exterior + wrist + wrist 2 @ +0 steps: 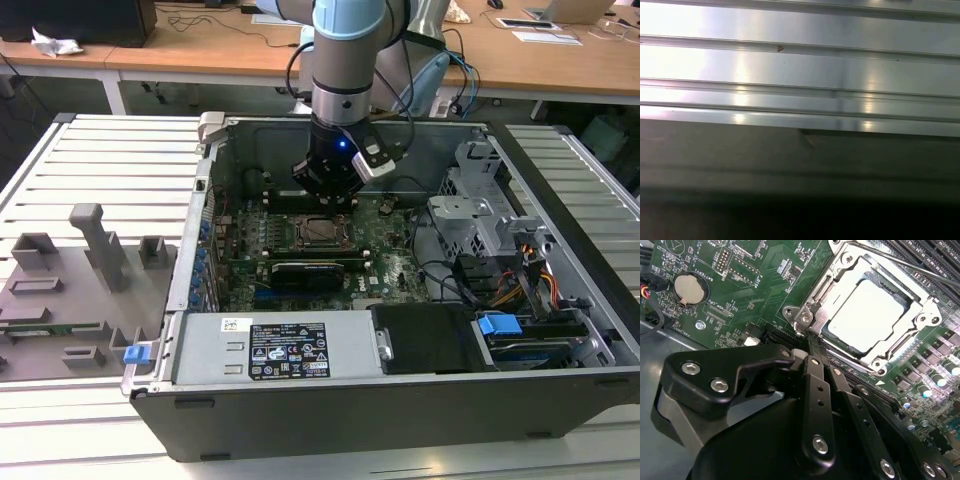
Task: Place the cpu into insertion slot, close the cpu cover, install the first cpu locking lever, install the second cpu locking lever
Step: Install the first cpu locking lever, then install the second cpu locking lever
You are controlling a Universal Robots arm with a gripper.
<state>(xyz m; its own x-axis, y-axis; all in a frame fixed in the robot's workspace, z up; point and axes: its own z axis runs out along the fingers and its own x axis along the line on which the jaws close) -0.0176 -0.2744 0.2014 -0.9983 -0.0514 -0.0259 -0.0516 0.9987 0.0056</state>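
Observation:
The cpu (867,315) lies flat in the insertion slot (322,231), its pale silver top showing through the cutout of the cpu cover (826,295). The cover lies down over the chip inside the silver frame. A thin metal lever rod (910,267) runs along the socket's far side. My gripper (813,346) is shut, its two black fingers (816,385) pressed side by side with nothing seen between them. Their tips sit at the socket's near corner by a screw post (805,317). In the exterior view the gripper (326,200) hangs just above the socket's back edge inside the open computer case.
A coin battery (690,288) and long memory slots (935,255) flank the socket. A black card (305,272), the power supply (285,350), a drive cage (470,215) and cables (530,285) crowd the case. Grey fixtures (70,290) sit at the exterior view's left.

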